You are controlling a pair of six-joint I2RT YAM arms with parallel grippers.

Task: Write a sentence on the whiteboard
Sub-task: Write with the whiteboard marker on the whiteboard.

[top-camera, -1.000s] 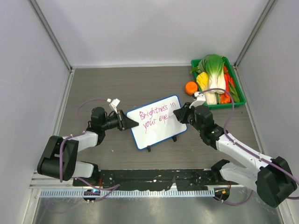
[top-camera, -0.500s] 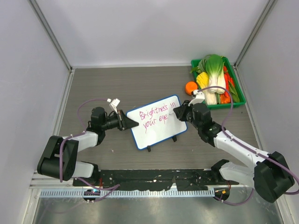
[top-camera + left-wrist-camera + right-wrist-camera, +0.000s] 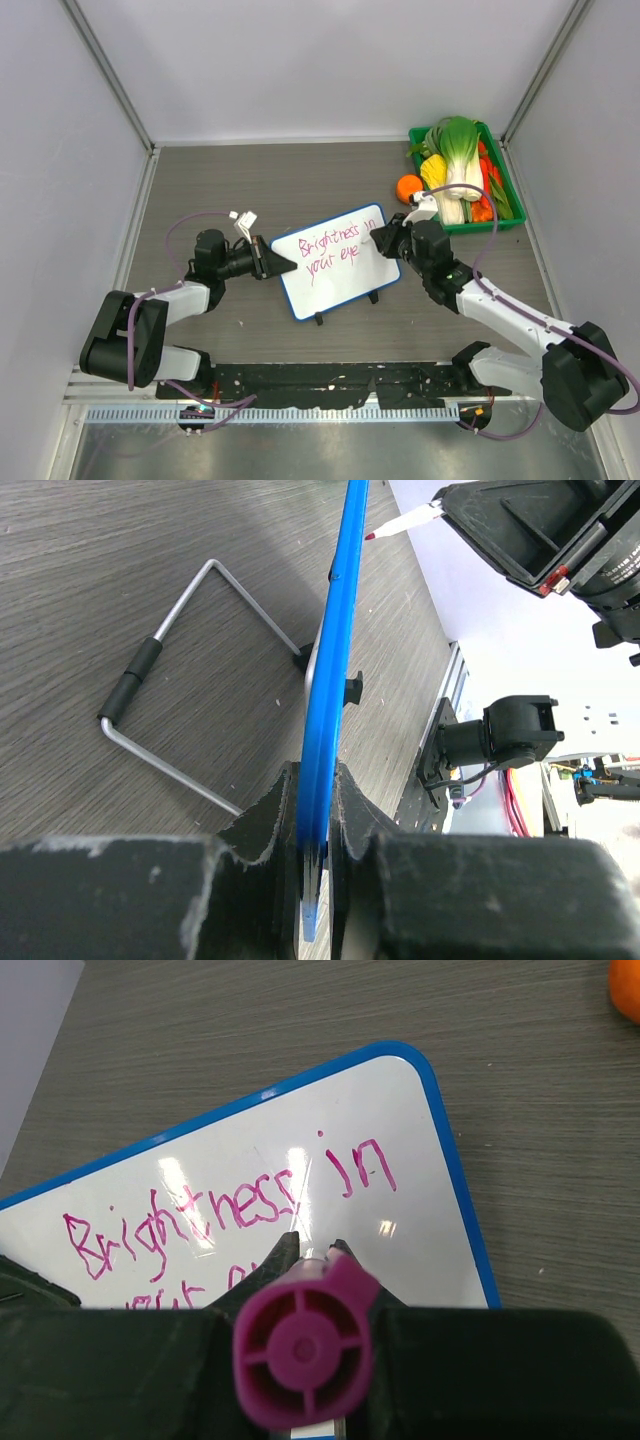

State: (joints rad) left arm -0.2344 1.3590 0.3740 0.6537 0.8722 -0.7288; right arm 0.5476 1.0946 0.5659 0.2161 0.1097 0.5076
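Grey bench (image 3: pixel 250 180) under both arms. The blue-framed whiteboard (image 3: pixel 335 285) stands propped between the two tools. Its left edge is pinched in the left tool (image 3: pixel 281 264), jaws pressed onto the frame. Beyond the right tool (image 3: pixel 381 243) sits a green tray (image 3: pixel 488 227) of vegetables, an orange (image 3: pixel 409 187) just beside it. The right tool clamps a magenta marker (image 3: pixel 303 1345), tip at the board's face ahead of it; contact unclear. The sentence (image 3: pixel 333 247) reads "Brightness in your eye", last word right by that tip.
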